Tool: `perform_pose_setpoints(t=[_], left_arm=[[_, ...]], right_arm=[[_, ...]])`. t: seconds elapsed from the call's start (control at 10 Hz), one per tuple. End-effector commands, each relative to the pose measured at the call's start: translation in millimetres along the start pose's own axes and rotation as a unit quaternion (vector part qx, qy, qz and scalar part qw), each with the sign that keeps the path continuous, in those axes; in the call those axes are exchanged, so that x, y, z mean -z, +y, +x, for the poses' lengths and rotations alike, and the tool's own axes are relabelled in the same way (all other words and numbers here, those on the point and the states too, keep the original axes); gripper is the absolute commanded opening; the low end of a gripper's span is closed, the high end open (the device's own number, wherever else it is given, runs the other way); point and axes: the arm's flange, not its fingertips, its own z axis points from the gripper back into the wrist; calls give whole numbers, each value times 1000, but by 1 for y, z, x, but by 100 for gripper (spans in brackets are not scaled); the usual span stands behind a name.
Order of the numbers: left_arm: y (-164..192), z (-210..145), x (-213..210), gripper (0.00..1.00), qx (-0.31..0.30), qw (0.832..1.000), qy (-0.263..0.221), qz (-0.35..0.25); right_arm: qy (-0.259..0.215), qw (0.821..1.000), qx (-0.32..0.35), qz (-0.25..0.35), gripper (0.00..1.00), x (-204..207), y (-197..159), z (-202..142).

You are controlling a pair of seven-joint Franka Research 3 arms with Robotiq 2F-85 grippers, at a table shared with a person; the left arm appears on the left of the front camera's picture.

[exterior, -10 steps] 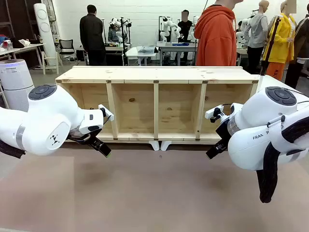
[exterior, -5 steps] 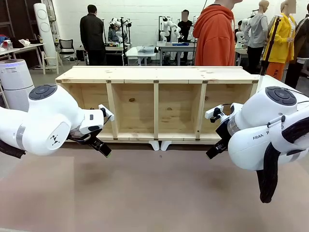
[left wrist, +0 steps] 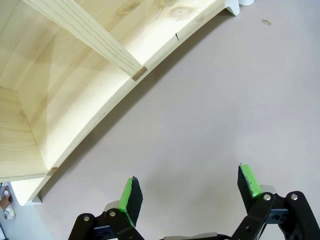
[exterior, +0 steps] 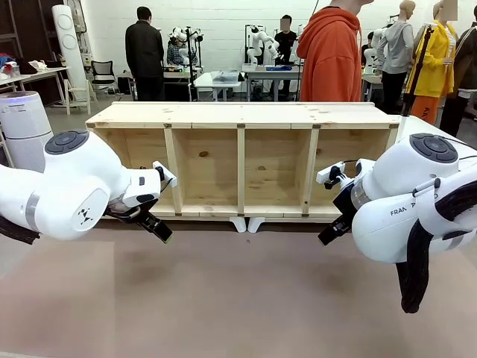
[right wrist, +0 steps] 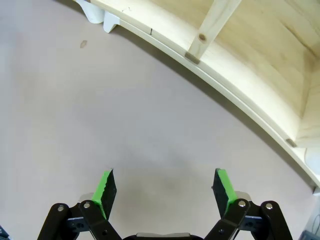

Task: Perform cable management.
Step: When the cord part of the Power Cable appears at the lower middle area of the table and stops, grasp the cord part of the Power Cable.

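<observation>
As nothing has moved, the left gripper (left wrist: 189, 179) and right gripper (right wrist: 164, 175) hang wide open before the shelf (exterior: 242, 115).

shelf (exterior: 242, 160) on the table (exterior: 238, 298); person (exterior: 333, 52) behind it; left gripper (exterior: 162, 234), right gripper (exterior: 326, 236) before it.

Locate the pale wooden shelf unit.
In the front view, the pale wooden shelf unit stands across the brown table's far side, in front of the person in the orange hoodie.
</observation>
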Motion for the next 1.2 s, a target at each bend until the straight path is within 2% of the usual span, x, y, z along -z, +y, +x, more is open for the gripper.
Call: perform_pose_setpoints(t=[0.0,0.5,1.1], left_arm=[[-7,1,-18,100,1,1000,1,21],[-22,-25,-88,100,-4,997,-27,76],[-30,-97,-171,100,-50,987,-93,120]], right_arm=[[-14,1000,0,0,100,-20,0,-6],[-56,997,10,-53,100,-101,2,-20],[-82,990,38,-106,100,-170,11,-52]])
